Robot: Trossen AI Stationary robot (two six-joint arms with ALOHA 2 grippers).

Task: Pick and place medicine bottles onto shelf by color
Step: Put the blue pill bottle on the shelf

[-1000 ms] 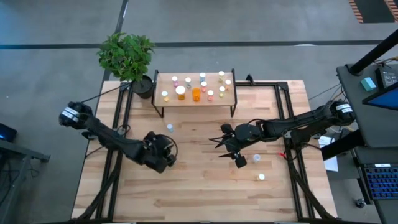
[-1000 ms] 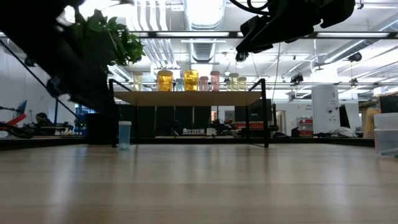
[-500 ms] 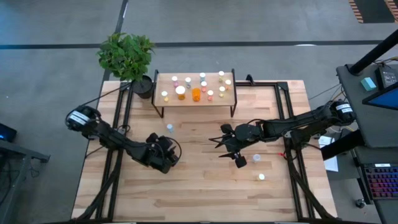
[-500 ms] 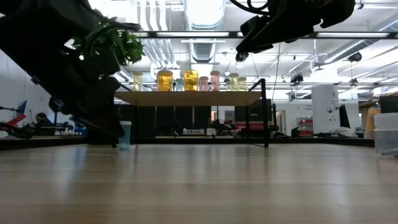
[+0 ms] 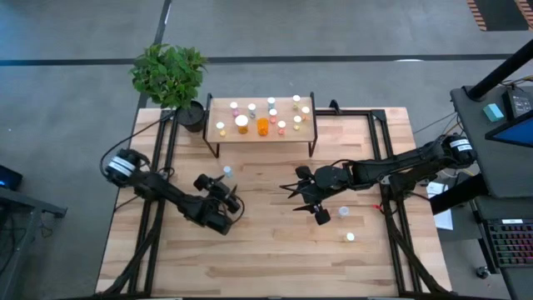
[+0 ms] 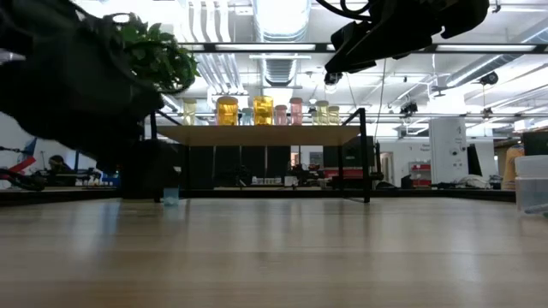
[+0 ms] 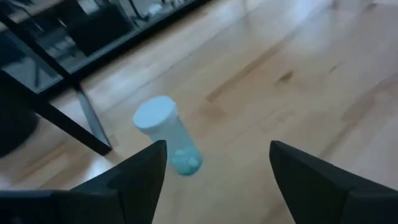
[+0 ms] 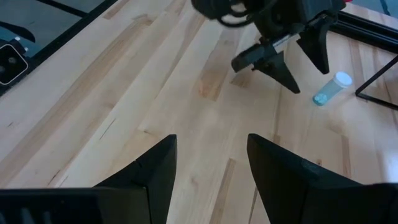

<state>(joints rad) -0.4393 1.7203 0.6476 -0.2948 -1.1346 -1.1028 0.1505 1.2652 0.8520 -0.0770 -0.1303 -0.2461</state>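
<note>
The shelf (image 5: 260, 133) stands at the table's far side with several small bottles (image 5: 263, 125) on its top; they also show in the low view (image 6: 262, 109). A loose bluish-capped bottle (image 5: 226, 171) stands upright on the table in front of the shelf's left leg. My left gripper (image 5: 225, 190) is open just near of it; in the left wrist view the bottle (image 7: 166, 134) stands ahead of the open fingers (image 7: 214, 168), untouched. My right gripper (image 5: 293, 193) hangs open and empty at mid-table (image 8: 211, 162). Two more bottles (image 5: 343, 212) (image 5: 350, 237) stand to its right.
A potted plant (image 5: 171, 75) stands at the table's far left corner beside the shelf. Black frame rails (image 5: 162, 158) run along the table's left and right sides. In the low view my left arm (image 6: 77, 77) partly hides the loose bottle (image 6: 171, 196).
My left arm has moved a little, and its gripper has turned toward the far edge, closer to the loose bluish-capped bottle. In the low view the arm now stands partly in front of that bottle. The bottle has not moved.
</note>
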